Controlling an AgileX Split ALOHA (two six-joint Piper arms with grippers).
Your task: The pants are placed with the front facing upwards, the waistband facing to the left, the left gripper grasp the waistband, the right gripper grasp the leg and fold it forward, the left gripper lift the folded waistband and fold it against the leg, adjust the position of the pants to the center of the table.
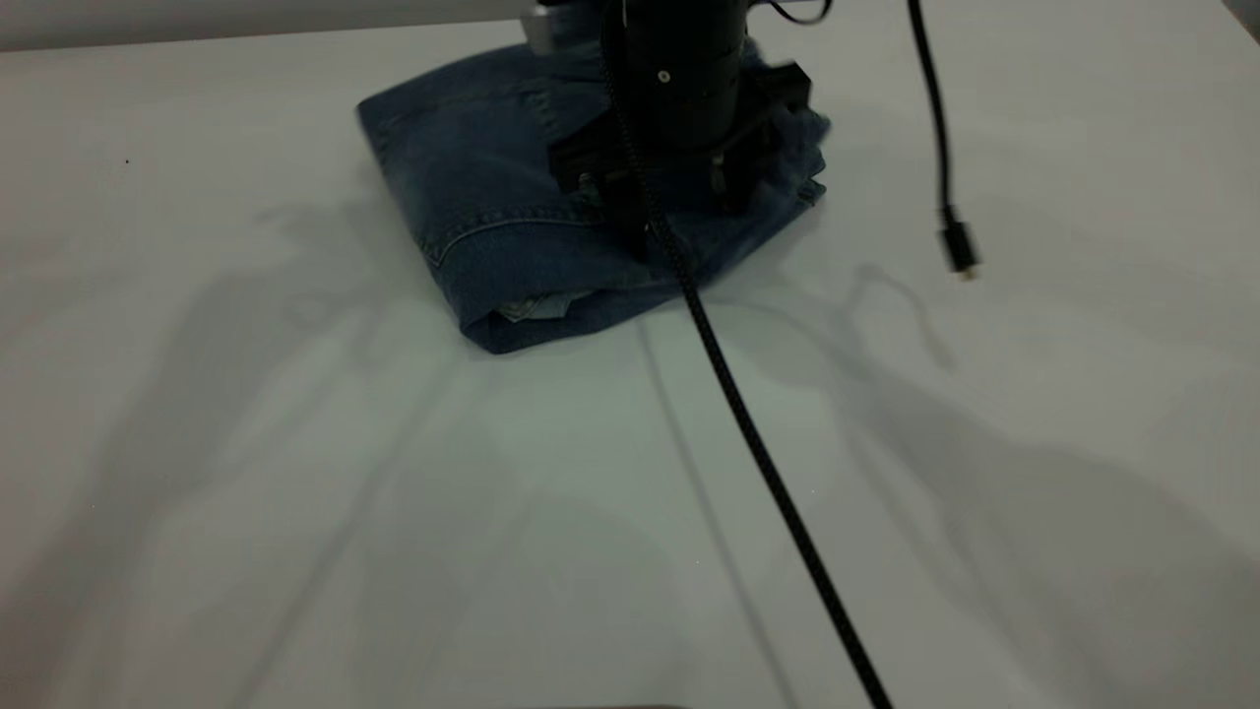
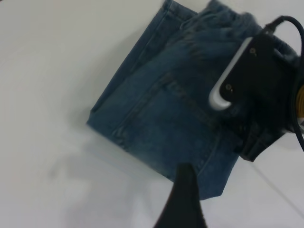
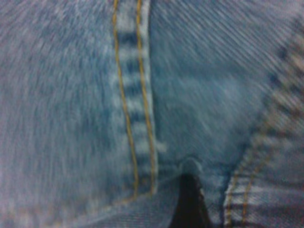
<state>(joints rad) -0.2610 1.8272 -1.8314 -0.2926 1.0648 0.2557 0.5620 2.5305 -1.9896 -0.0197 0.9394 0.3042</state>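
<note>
Pants (image 1: 492, 197) lie folded into a compact denim bundle on the far middle of the table (image 1: 295, 512); the ruffled waistband (image 2: 228, 21) sits along one edge of the bundle; the right gripper (image 1: 660, 197) presses down onto the denim, its fingers apart; the left gripper (image 2: 183, 199) hovers above the table beside the bundle, fingers' state unclear.

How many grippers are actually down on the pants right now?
1. The right gripper presses down on the folded pants, on their side nearer the waistband. The left gripper hangs off the pants, over the table. Nothing else seems hidden.
</note>
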